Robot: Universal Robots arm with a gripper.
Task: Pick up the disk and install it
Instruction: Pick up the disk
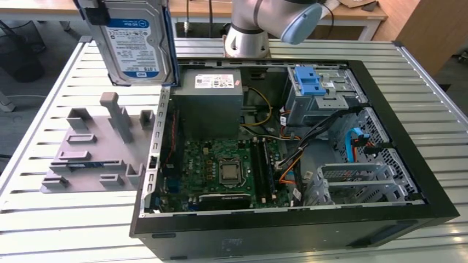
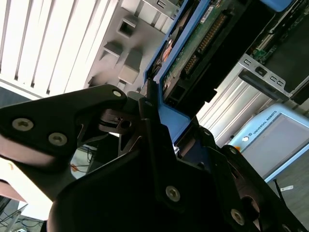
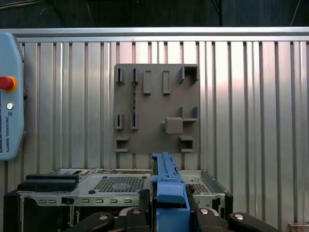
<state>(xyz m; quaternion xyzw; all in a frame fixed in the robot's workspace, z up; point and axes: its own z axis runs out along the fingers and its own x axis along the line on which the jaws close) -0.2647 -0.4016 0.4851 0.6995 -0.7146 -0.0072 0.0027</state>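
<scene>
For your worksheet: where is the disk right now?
In the exterior view's upper left, the disk hangs in the gripper, above the grey fixture beside the case.

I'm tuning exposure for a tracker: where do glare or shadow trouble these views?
Exterior view: even light, no harsh glare on the disk. First wrist view: bright reflected streaks run along the table slats. Second wrist view: the gripper is dark against washed-out white slats.

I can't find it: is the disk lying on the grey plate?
No, the gripper holds the disk up in the air, clear of the grey plate.
</scene>
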